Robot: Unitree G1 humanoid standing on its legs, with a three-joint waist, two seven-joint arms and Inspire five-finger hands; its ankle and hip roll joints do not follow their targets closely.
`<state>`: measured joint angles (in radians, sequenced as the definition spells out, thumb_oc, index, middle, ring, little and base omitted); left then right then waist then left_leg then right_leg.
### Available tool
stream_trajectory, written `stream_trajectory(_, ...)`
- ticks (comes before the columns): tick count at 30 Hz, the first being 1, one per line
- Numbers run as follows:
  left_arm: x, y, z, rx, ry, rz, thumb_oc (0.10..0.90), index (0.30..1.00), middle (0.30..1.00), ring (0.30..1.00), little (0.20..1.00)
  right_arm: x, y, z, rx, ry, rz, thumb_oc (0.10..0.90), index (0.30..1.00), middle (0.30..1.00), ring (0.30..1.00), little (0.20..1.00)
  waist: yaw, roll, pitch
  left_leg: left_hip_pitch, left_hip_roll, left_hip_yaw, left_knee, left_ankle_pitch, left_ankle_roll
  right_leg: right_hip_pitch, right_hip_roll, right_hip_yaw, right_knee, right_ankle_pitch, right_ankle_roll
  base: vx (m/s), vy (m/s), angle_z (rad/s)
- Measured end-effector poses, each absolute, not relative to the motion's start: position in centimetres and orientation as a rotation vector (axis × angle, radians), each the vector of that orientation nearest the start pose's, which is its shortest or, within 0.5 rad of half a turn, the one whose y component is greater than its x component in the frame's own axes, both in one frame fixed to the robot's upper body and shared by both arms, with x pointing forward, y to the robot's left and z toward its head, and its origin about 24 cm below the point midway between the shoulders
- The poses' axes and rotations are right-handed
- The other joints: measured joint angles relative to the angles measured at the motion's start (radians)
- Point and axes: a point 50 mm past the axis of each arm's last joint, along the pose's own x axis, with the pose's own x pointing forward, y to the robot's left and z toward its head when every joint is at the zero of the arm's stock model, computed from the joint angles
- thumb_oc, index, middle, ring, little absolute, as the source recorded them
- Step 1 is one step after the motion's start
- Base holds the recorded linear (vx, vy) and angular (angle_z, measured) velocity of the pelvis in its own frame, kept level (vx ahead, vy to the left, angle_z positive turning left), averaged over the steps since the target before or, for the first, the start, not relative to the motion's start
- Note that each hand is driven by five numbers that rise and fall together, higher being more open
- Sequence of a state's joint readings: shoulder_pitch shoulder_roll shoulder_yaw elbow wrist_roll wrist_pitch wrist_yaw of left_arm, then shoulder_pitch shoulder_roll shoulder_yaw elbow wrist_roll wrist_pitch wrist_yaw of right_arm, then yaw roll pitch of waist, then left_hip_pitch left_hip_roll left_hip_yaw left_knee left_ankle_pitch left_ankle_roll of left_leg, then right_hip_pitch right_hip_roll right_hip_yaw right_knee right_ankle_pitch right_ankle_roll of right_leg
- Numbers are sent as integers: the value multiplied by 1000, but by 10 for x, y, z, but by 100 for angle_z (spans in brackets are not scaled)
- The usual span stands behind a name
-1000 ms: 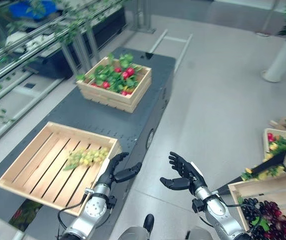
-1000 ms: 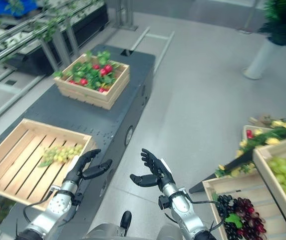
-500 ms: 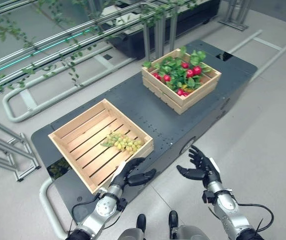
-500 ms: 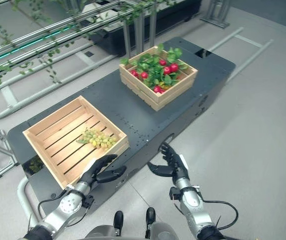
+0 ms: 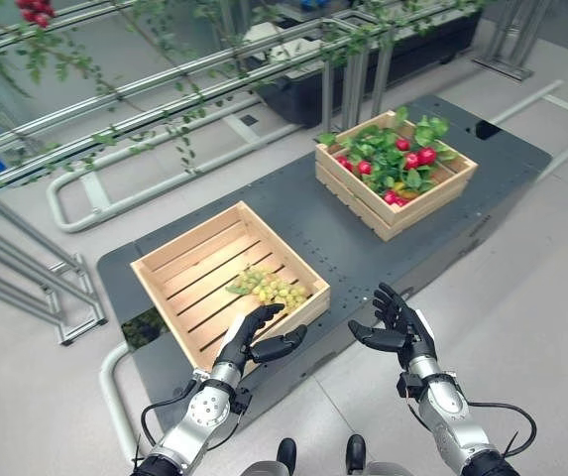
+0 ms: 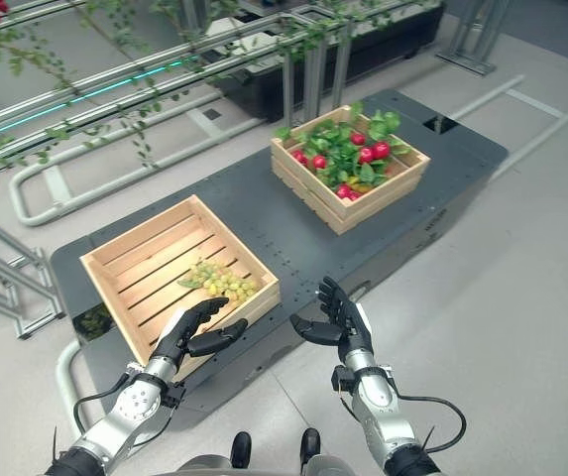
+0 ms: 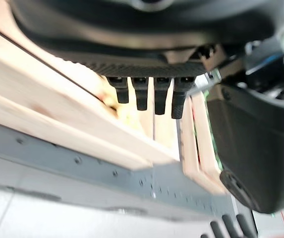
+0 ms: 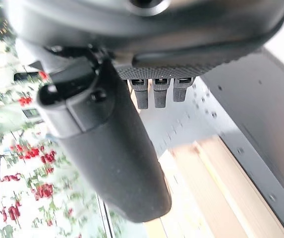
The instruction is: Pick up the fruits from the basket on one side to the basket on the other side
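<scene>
Near crate (image 5: 170, 266), holding green grapes (image 5: 276, 291) as deposit; left hand (image 5: 249, 338) and right hand (image 5: 399, 321) both spread, empty, poised before it.

Indoor greenhouse-lab — vine-hung metal rails (image 5: 165, 84), crates.

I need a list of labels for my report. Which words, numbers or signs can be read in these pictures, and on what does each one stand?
None can be read.
Near wooden crate holding the green grapes: bare wood, no print.
Far wooden crate with red fruits: no print.
Dark platform: only small holes, no markings.
Left robot hand and right robot hand: no legible label.
</scene>
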<state>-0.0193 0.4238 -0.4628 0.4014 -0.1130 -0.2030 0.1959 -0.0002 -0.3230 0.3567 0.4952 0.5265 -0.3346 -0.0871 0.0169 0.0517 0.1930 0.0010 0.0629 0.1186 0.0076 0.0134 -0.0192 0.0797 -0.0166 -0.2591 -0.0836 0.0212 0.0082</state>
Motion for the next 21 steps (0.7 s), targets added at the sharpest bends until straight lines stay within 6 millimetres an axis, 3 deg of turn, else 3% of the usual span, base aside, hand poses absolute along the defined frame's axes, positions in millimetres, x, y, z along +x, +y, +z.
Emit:
stream_trajectory(1,226,167,-38,388,239,-211,800,900,900,900,900,215,-183,-51,113,282,-16,800,900,900,900,900,-11,-5,3,-42,31,76,50,-22,-10,10,-23,-69,-2,-6,7,64,137,113)
stream_trajectory(3,225,159,-38,382,226,-243,800,900,900,900,900,211,-186,-54,102,298,-37,800,900,900,900,900,-17,-19,11,-26,33,136,-23,-1,-31,18,-58,-87,-3,-16,16,42,213,77)
stream_trajectory(5,223,154,-40,386,228,-266,800,900,900,900,900,213,-185,-52,102,289,-47,800,900,900,900,900,-20,-7,10,3,37,121,-73,6,-40,20,-71,-81,0,-10,38,89,215,-1)
stream_trajectory(6,222,152,-39,401,219,-279,800,900,900,900,900,215,-186,-50,101,277,-53,800,900,900,900,900,-26,16,12,35,35,90,-104,15,-37,22,-65,-75,0,-8,56,138,136,-26)
stream_trajectory(7,223,151,-38,407,209,-281,800,900,900,900,900,216,-187,-49,100,271,-55,800,900,900,900,900,-34,28,13,34,36,78,-105,89,-13,22,-61,-69,-1,-8,67,171,147,-29)
stream_trajectory(11,229,165,-30,474,171,-252,800,900,900,900,900,202,-184,-59,121,305,-69,800,900,900,900,900,-47,-27,20,37,-20,75,-99,82,26,25,-112,-55,-5,0,102,118,82,2)
stream_trajectory(13,231,173,-26,494,161,-232,800,900,900,900,900,201,-180,-60,137,310,-69,800,900,900,900,900,-43,-38,21,37,-33,74,-98,76,36,26,-124,-54,-3,0,106,107,92,6)
stream_trajectory(15,235,180,-17,506,129,-216,800,900,900,900,900,202,-174,-60,155,306,-66,800,900,900,900,900,-35,-38,25,38,-33,75,-97,72,41,4,-132,-55,44,-7,119,-13,44,-1)
stream_trajectory(17,239,180,-7,507,84,-200,800,900,900,900,900,205,-172,-56,157,286,-55,800,900,900,900,900,-29,-12,42,38,-11,78,-97,72,45,-71,-137,-50,196,-27,113,-59,-109,-5)
stream_trajectory(18,244,179,-1,526,53,-209,800,900,900,900,900,206,-172,-53,158,269,-51,800,900,900,900,900,-31,-5,56,43,-6,62,-97,72,54,-140,-155,-31,316,-76,108,-17,-209,8)
stream_trajectory(19,247,179,1,534,42,-208,800,900,900,900,900,206,-171,-53,159,265,-48,800,900,900,900,900,-34,-9,60,41,-12,56,-97,69,55,-148,-155,-11,299,-75,109,11,-229,24)
stream_trajectory(21,258,181,14,562,-9,-196,800,900,900,900,900,210,-168,-50,164,251,-40,800,900,900,900,900,-33,-45,75,31,-39,42,-99,66,57,-159,-162,38,220,-69,107,72,-215,33)
